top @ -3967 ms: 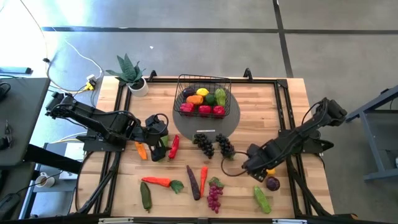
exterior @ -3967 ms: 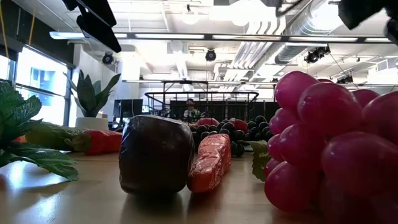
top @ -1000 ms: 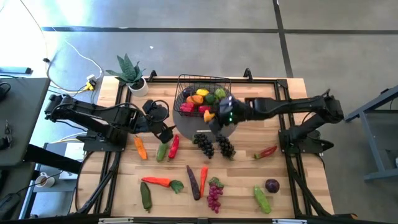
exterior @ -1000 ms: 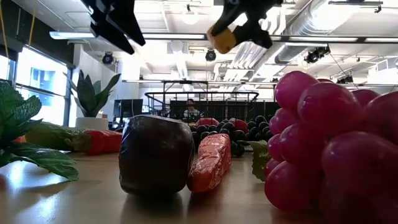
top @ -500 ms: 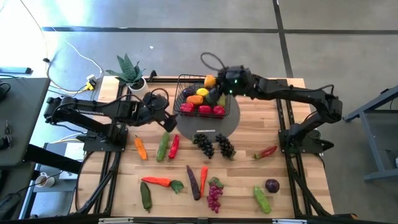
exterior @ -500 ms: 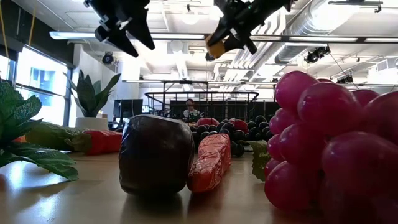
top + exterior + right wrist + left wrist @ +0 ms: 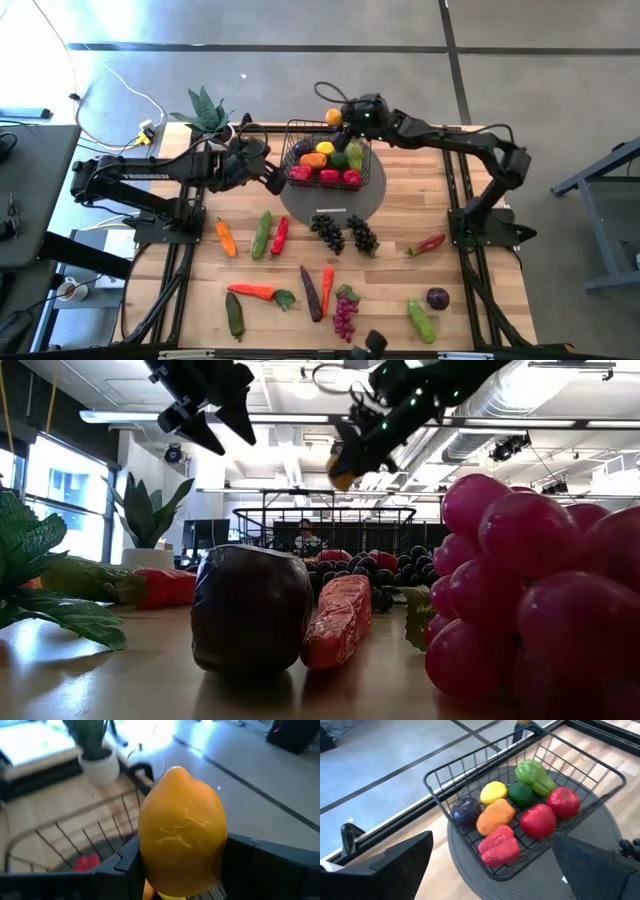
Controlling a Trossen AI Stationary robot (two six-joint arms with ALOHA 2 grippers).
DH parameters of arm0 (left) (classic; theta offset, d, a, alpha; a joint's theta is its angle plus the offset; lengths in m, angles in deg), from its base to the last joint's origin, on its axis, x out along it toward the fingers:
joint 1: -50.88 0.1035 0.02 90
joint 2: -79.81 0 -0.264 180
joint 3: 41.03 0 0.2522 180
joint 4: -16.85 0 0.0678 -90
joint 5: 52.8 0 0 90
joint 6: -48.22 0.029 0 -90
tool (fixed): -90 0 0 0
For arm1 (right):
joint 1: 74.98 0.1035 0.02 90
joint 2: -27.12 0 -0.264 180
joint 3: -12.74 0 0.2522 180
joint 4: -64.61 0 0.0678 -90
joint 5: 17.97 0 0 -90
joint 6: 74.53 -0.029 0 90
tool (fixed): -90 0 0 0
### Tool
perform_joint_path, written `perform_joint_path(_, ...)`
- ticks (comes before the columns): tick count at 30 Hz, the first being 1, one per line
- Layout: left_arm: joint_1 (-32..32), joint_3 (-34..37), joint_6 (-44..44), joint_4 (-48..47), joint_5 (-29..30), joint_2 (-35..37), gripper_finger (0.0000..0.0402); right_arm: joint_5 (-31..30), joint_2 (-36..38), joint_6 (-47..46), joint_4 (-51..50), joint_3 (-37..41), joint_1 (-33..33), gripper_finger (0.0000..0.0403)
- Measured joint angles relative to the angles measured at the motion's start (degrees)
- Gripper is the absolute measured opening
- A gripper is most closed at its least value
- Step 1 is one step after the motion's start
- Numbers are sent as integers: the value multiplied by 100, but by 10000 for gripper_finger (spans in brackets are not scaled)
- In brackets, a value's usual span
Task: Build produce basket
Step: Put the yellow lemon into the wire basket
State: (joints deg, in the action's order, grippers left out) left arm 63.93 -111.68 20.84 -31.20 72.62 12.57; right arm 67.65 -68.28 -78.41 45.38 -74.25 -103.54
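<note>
**A:** Right pincer [image 7: 175, 885] clamped on an orange lemon [image 7: 181, 830], fingers on its lower half, bulge sticking out past the tips. In the high view it's above the far rim of the basket [image 7: 304, 128].

**B:** Grip solid?

**A:** Looks it. My read: light hollow toy, hard waxy skin, so slippery. Holding across the widest part beats the tapered end.

**B:** Left pincer?

**A:** Left pincer [image 7: 268, 172] spread wide, empty, just beside the basket's left side, off the counter [image 7: 460, 290].

**B:** Basket contents?

**A:** Left wrist view: red apples [image 7: 537, 820], red pepper [image 7: 499, 846], yellow lemon [image 7: 493, 792], an orange fruit [image 7: 495, 815], green pieces [image 7: 535, 774], a dark purple one [image 7: 465, 811]. Basket stands on a grey disc [image 7: 372, 195].

**B:** Remaining produce?

**A:** Plenty. Near edge: purple grapes [image 7: 344, 312], carrots [image 7: 250, 292], cucumber [image 7: 421, 321]. Nearer the disc: dark grapes [image 7: 343, 233], chili [image 7: 279, 234]. Grapes probably floppy, so grab them by the bunch's middle. Potted plant [image 7: 208, 113] sits at the far left corner.
</note>
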Motion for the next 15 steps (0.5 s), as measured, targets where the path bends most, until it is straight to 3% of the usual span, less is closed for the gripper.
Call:
perform_joint_path(6,182,0,0,-4,0,0,397,621,-529,627,2,2,-114,161)
perform_joint_path(15,237,0,0,-8,-10,0,397,792,-1009,727,-69,2,-225,177)
